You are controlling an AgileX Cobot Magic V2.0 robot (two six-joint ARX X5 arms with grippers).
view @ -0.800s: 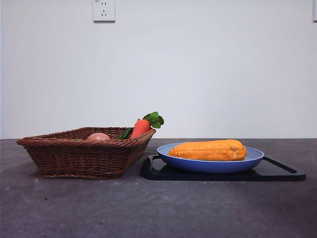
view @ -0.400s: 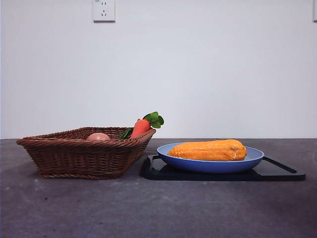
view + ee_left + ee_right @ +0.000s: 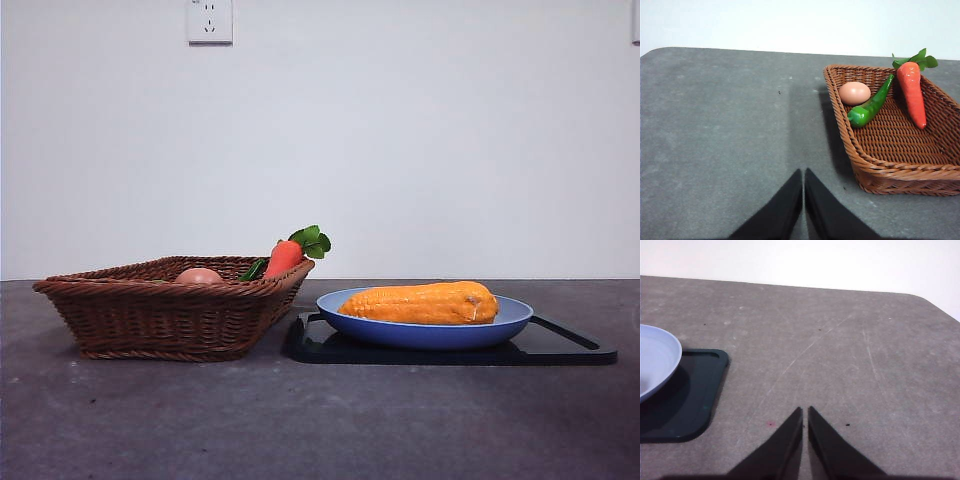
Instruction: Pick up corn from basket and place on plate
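Hanging above bare grey tabletop beside the basket's outer wall, the left gripper [image 3: 803,172] has its two black jaws pressed together with nothing between them. The right gripper [image 3: 805,411] is likewise closed and empty, poised over the table [image 3: 850,350] well apart from the tray's corner. Neither arm shows in the front view.

Inside the brown wicker basket [image 3: 880,172] lie a pinkish egg [image 3: 855,93], a green chili pepper [image 3: 871,104] touching it, and an orange carrot [image 3: 913,92] whose green leaves poke over the far rim. In the front view the carrot [image 3: 284,257] rises above the basket's [image 3: 160,315] edge and the egg [image 3: 199,275] just peeks over it. A white wall socket [image 3: 209,20] sits high on the wall behind.

A flat black tray [image 3: 565,345] lies just beside the basket, and the light-blue plate [image 3: 430,333] rests on it. In the right wrist view only an edge of the plate [image 3: 657,360] and one end of the tray [image 3: 690,395] appear.

Lengthwise across the plate lies the corn [image 3: 420,302], orange-yellow with ribbed kernel rows and blunt ends, spanning most of the plate's inside.
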